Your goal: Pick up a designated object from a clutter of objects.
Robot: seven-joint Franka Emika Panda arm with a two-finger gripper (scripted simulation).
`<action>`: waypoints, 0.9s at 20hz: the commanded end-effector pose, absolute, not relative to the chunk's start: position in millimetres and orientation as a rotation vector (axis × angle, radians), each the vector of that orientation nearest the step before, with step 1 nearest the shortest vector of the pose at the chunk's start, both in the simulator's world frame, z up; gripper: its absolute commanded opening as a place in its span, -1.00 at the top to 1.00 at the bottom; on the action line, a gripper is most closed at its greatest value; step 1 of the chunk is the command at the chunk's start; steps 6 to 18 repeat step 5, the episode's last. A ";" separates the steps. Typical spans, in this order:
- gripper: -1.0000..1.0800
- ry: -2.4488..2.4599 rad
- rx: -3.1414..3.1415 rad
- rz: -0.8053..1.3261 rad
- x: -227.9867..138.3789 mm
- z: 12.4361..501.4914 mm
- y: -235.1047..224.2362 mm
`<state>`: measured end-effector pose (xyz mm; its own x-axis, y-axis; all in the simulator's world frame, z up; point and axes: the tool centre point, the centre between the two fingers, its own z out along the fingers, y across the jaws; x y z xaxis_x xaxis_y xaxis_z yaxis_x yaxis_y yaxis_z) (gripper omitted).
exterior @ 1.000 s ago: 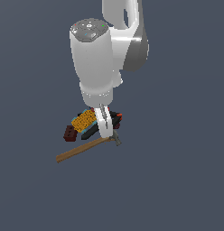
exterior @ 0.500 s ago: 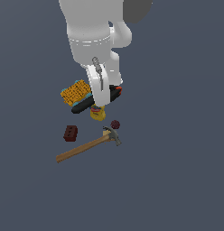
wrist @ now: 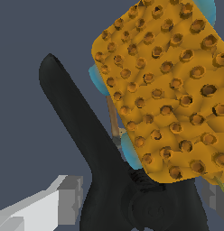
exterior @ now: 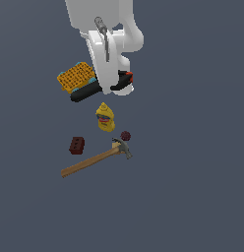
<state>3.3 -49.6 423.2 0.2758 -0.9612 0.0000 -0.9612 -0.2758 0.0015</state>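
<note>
Clamp (exterior: 92, 90) sits right at the tool (exterior: 119, 87): black handle runs out toward the exterior view's left, red-orange tips (exterior: 128, 76) poke out on the right side of the tool. Long axis roughly left-right, slightly tilted.

Wrist view: clamp (wrist: 109, 171) body and pivot lie between the two grey finger pads (wrist: 68, 198), one pad each side. Pads look close against the body, so I judge the tool clamped on the clamp; actual contact not clearly visible.

Orange gridded block (exterior: 75, 76) lies just beside the clamp's handle, overlapping it in the wrist view (wrist: 163, 90). Can't tell if touching.

Bottle (exterior: 105, 117), berry (exterior: 125, 135), brick (exterior: 76, 145) and hammer (exterior: 94, 158) lie on the worktop, nearer the camera, well apart from the tool.
</note>
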 end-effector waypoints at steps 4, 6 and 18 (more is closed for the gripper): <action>1.00 -1.889 2.510 0.000 1.4 436.3 -49.9; 1.00 -1.889 2.510 0.000 1.3 436.6 -49.9; 1.00 -1.889 2.510 0.000 1.3 436.6 -49.9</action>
